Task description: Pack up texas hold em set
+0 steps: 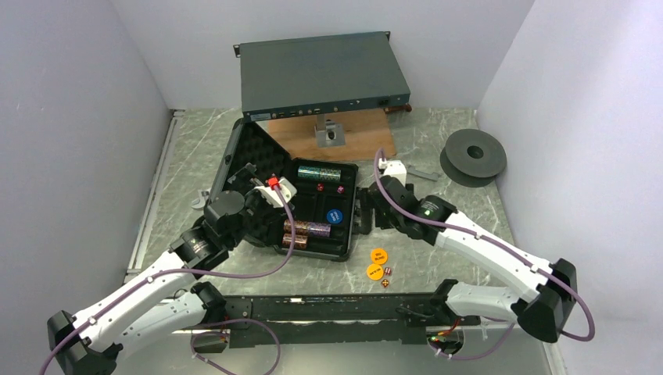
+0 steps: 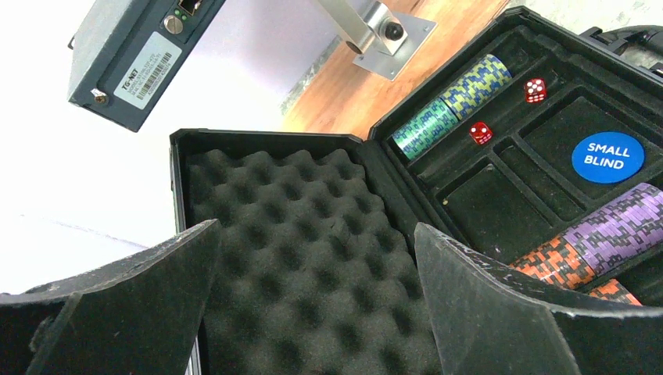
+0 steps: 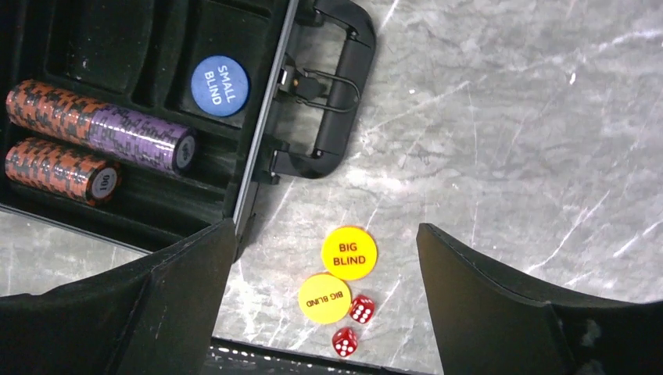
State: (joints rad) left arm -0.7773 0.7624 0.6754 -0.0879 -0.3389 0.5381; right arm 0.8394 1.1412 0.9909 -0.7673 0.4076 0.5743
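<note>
L claw (image 2: pixel 317 234) spread wide over case (image 1: pixel 351 205) foam lid (image 2: pixel 297 195). R claw (image 3: pixel 326 228) spread, empty, beside case handle (image 3: pixel 358 86), above 2 yellow discs (image 3: pixel 349 252) + 2 red dice (image 3: pixel 361 308) on table (image 3: pixel 508 156).

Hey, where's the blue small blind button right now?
In the right wrist view, the blue small blind button lies in the open black case, beside the orange-and-purple chip stack, near the handle.

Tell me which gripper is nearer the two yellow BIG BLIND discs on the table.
Right. The right gripper hangs open close to the BIG BLIND discs, by the case handle; the left gripper is across the case, over its foam lid.
</note>
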